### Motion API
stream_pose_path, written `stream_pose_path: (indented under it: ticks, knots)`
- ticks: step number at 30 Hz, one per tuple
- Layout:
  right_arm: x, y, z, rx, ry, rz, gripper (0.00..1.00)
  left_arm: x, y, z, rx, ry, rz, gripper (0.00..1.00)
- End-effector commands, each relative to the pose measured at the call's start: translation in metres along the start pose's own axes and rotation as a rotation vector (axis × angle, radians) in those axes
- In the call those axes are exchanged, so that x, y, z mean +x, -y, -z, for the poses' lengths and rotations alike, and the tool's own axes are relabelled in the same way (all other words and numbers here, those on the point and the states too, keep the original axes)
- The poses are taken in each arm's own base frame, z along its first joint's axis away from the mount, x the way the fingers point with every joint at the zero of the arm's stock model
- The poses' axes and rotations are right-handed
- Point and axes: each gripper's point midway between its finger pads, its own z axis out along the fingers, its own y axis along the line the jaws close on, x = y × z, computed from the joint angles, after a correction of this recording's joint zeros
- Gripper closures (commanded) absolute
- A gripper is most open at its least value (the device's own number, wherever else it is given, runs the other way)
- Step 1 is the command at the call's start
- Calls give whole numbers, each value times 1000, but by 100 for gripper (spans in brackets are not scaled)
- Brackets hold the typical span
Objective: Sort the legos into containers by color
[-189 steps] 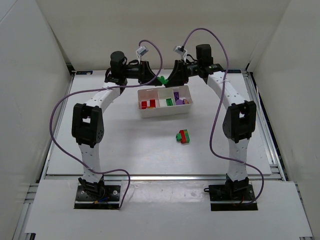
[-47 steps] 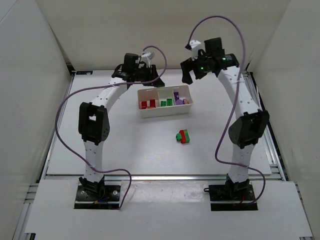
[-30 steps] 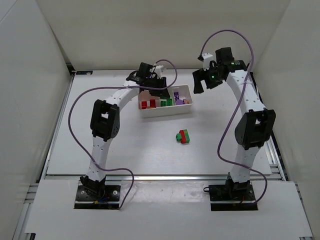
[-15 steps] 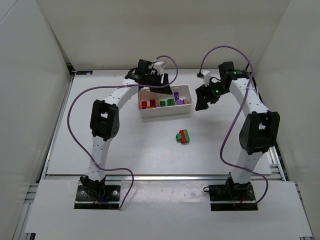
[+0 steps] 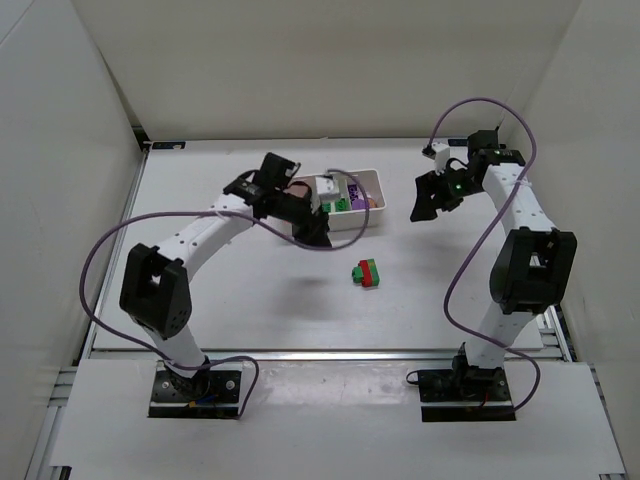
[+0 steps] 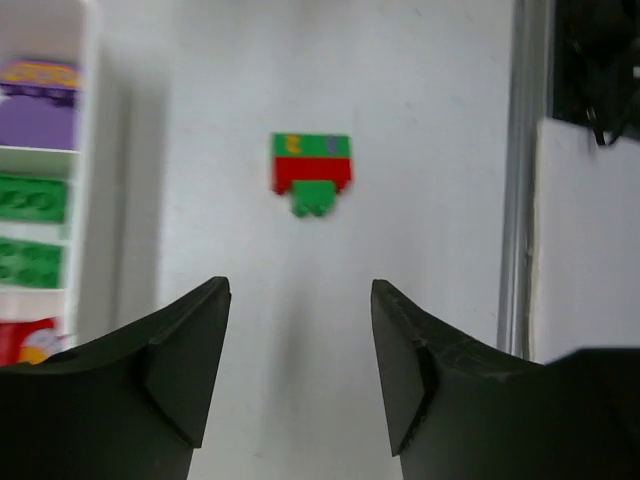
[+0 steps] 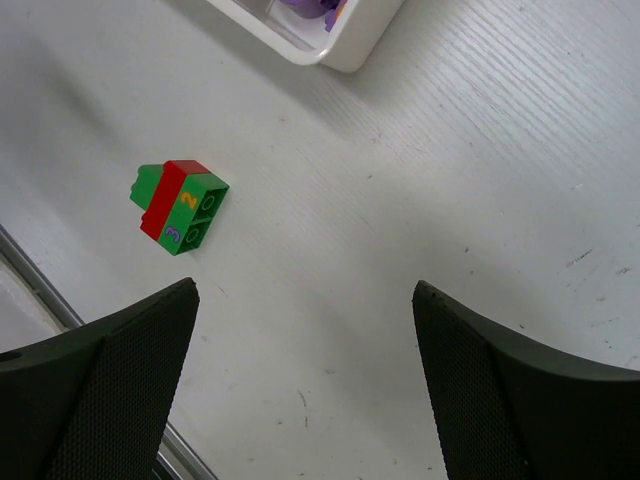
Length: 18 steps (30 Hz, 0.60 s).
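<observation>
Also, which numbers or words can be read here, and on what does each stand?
"2": orange, on the green brick of the loose green-red stack.
Bluish mark beside it: perhaps "3", unclear.
Yellow print on the purple brick in the tray: too blurred.

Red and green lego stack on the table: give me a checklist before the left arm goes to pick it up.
1. Left fingers open: ok.
2. Lego stack in line between them, nothing covering it: ok.
3. Stack apart from the tray: ok.
4. Right fingers away from the stack: ok.
5. Stack is one colour, ready to sort: not ok, red and green are joined.
6. Height above the table: still high.
</observation>
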Motion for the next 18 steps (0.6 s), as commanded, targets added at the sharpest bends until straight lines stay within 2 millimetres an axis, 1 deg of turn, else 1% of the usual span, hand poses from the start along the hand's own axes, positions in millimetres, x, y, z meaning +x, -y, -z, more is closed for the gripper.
stream_pose_path:
  ticks: [1, 2, 3, 4, 5, 7, 8, 9, 11, 13, 15, 18]
  knots:
    - [-12, -15, 17, 0, 59, 20, 10, 21, 18, -13, -2, -47, -159, 35]
    - [-12, -17, 18, 0, 62, 19, 10, 29, 14, -24, -43, -52, -183, 36]
    - [-10, -12, 26, 18, 77, 6, 10, 32, 12, -28, -72, -50, -191, 37]
    - [-10, -15, 28, 16, 81, 4, 10, 31, 12, -31, -108, -39, -185, 38]
    - [-6, -15, 27, 14, 79, -5, 10, 38, 9, -43, -168, -47, -207, 38]
    - [-6, -19, 33, 22, 91, -2, 10, 41, 13, -51, -199, -43, -214, 38]
    - [-3, -20, 34, 23, 91, -14, 10, 32, 18, -60, -213, -5, -248, 38]
    - [-4, -24, 38, 28, 103, -7, 10, 44, 19, -64, -235, -22, -233, 38]
    - [-3, -28, 43, 34, 118, -9, 9, 43, 23, -73, -247, 2, -227, 38]
    - [-2, -31, 47, 36, 129, -10, 9, 49, 19, -80, -264, -10, -180, 38]
    - [0, -36, 51, 41, 138, -9, 9, 47, 15, -83, -276, -1, -161, 39]
    - [2, -41, 57, 51, 150, -6, 9, 52, 15, -93, -250, -9, -131, 40]
